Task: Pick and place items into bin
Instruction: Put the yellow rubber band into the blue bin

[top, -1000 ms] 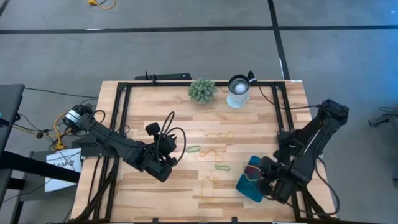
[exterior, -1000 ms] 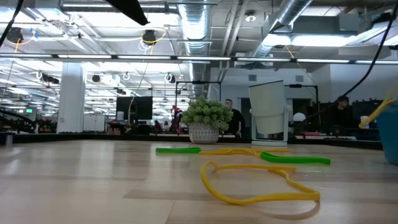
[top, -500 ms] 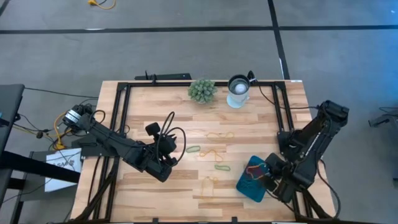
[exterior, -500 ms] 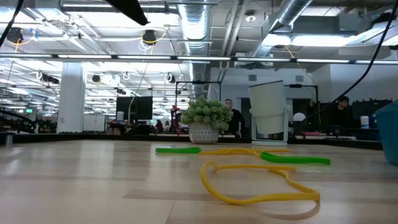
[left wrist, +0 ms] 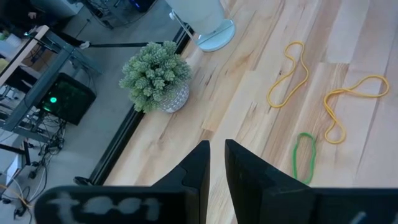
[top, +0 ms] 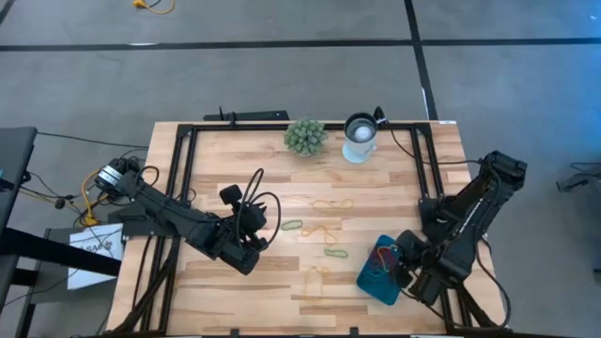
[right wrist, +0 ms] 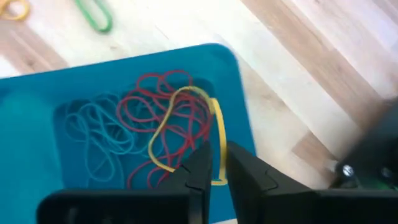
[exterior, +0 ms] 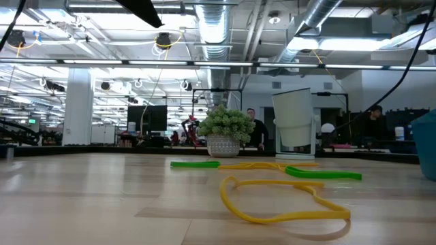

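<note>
While hanging low over the bin (right wrist: 37, 124) at the table's right front corner: right gripper (right wrist: 213, 152), fingers a sliver apart, nothing pinched between them. Inside the bin, a tangle of red bands (right wrist: 143, 106) and blue bands (right wrist: 93, 137), with one yellow band (right wrist: 217, 130) lying on top and trailing toward the rim under the fingertips. By the look of it, the drop-off step, all but finished.

Next, probably: lift clear of the rim, widen the fingers, reach for the nearest loose piece, the green band (top: 335, 252) just beside the bin. Thin and flat on the wood, so tips right down to the surface and a pinch across one strand.

Farther out on the pale wooden table (top: 235, 178): a yellow loop (top: 319, 232), a second green loop (top: 292, 225), another yellow loop (top: 332, 203), all well apart from the bin. Left of them, waiting: left gripper (top: 246, 249), fingers close together with a slim gap, empty.

At the far edge, a spiky green plant ball (top: 305, 136) and a white cup (top: 359, 131), side by side.

Beyond, an open workshop: ducts overhead, strip lights, benches, a person (exterior: 255, 129) behind the plant.
</note>
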{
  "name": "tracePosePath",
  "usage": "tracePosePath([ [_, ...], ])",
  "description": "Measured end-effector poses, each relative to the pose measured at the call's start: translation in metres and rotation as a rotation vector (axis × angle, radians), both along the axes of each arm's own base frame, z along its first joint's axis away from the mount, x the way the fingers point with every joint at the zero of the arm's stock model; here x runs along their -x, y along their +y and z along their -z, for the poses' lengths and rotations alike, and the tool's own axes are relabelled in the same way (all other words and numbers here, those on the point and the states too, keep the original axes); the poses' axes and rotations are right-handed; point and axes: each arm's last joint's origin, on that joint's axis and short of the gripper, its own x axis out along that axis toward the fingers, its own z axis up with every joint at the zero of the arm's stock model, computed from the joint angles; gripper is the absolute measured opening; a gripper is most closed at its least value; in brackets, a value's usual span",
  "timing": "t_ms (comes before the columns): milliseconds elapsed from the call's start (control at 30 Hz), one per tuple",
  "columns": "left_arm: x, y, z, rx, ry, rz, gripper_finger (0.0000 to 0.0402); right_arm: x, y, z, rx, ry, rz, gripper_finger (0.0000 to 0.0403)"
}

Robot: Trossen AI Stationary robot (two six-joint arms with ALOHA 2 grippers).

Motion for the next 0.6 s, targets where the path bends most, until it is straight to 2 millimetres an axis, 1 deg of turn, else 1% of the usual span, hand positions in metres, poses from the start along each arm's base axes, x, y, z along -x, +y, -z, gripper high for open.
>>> tracePosePath([
  [200,0.0,0.0,0.0,0.0,0.0,0.0,0.0041,-0.007,0.003,0.001,-0.044,-0.023,-0.039,0.0074],
  [400,0.0,0.0,0.0,0.0,0.001,0.0,0.0041,-0.013,0.002,0.001,-0.066,-0.034,-0.017,0.0091],
  [600,0.0,0.0,0.0,0.001,0.001,0.0,0.0041,-0.02,0.005,0.001,-0.165,0.003,-0.06,0.0108],
])
